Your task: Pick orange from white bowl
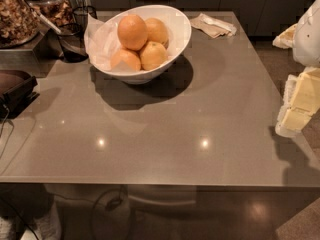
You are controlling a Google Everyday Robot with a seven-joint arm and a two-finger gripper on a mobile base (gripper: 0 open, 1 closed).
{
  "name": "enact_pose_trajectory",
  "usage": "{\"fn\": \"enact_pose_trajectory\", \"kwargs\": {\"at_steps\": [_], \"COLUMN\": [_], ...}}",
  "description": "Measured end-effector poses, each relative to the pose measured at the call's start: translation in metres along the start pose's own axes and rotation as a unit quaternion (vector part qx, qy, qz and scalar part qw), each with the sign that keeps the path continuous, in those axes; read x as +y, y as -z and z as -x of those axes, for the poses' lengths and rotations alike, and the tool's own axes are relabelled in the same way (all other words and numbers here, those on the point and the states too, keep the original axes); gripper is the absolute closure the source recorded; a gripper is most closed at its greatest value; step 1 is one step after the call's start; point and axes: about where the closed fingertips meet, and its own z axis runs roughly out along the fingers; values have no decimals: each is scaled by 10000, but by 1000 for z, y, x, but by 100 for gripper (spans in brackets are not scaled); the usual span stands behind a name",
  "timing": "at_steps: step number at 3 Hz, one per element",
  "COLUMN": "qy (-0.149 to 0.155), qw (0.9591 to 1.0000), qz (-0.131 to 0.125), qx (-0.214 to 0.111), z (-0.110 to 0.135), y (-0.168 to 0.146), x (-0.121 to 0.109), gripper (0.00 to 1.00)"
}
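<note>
The orange (132, 31), the largest and deepest orange fruit, lies on top at the left of the pile in the white bowl (181, 36). The bowl is lined with white paper and stands at the far middle of the grey table. Three smaller, paler fruits lie with it: one behind right (158, 30), one front right (153, 55), one front left (125, 59). My gripper (296, 106), white with yellowish parts, hangs at the right edge of the view beside the table's right side, far from the bowl and holding nothing that I can see.
A dark glass cup (73, 44) stands just left of the bowl. Snack jars (17, 14) and a dark tray (15, 86) sit at the left. A crumpled napkin (214, 25) lies at the back right. The grey table (165, 134) spreads towards the front.
</note>
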Motion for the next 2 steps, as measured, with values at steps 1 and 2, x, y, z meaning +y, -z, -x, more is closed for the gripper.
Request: {"fn": "enact_pose_trajectory", "kwargs": {"at_steps": [1,2], "qy": [-2,-251], "qw": [10000,9994], "qz": [0,-48], "qx": [-2,-231], "z": [0,6], "y": [0,1], "x": [0,-4], "gripper": [0,0]}}
